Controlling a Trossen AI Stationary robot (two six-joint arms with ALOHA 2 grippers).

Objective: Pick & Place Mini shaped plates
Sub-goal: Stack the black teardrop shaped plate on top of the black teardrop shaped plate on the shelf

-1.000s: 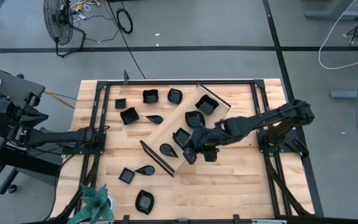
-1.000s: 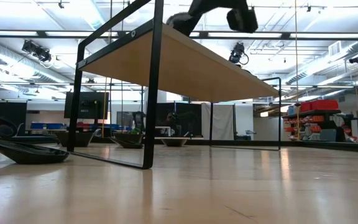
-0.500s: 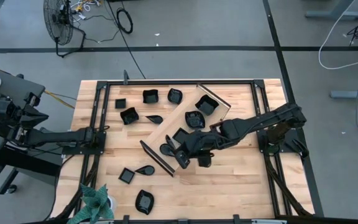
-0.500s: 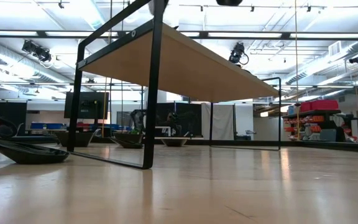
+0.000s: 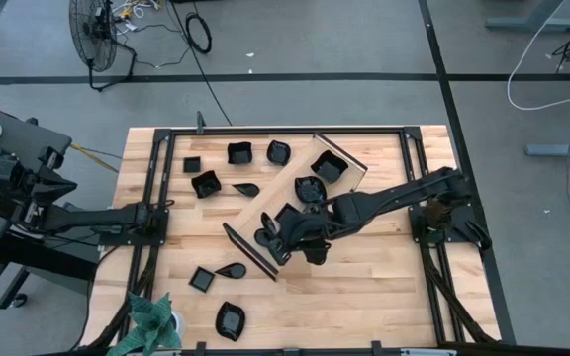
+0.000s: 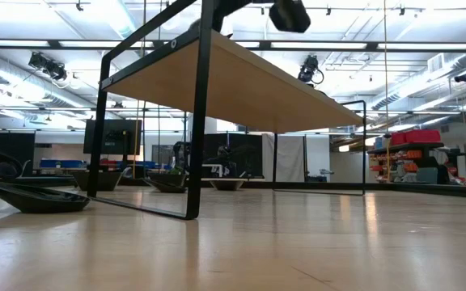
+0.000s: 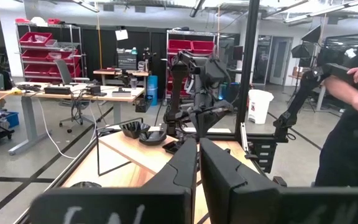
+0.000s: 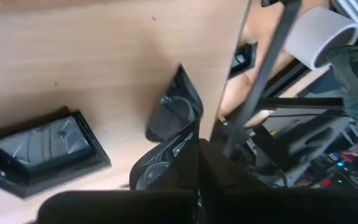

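A long light-wood tray (image 5: 265,203) with black ends lies slantwise mid-table. On it rest a square mini plate (image 8: 42,149), a teardrop one (image 8: 176,106) and two more (image 5: 310,188). My right gripper (image 8: 197,168) hangs over the tray's near-left end (image 5: 283,242), shut on another glossy black plate (image 8: 160,165). Several black plates (image 5: 206,183) lie on the table left of the tray. My left gripper (image 7: 199,158) waits shut at the table's left edge, holding nothing. My right gripper pinches the glossy plate by its edge (image 8: 182,152) between its two shut fingers. The fingers slant down from the table's right side. The plate stands tilted beside the fingers, its pointed end away from the wrist, clear of the tray. The fingers hide the exact spot.
A black frame (image 5: 156,168) runs round the table's edges. A green plant (image 5: 151,321) stands at the near left corner. Bare wood (image 5: 364,287) lies near and right of the tray. A person (image 7: 353,124) stands beyond the table's near side.
My right gripper has gone toward the table's left edge, along the tray toward its near-left end, rolling a little and staying shut. The plates on the tray lie as before.
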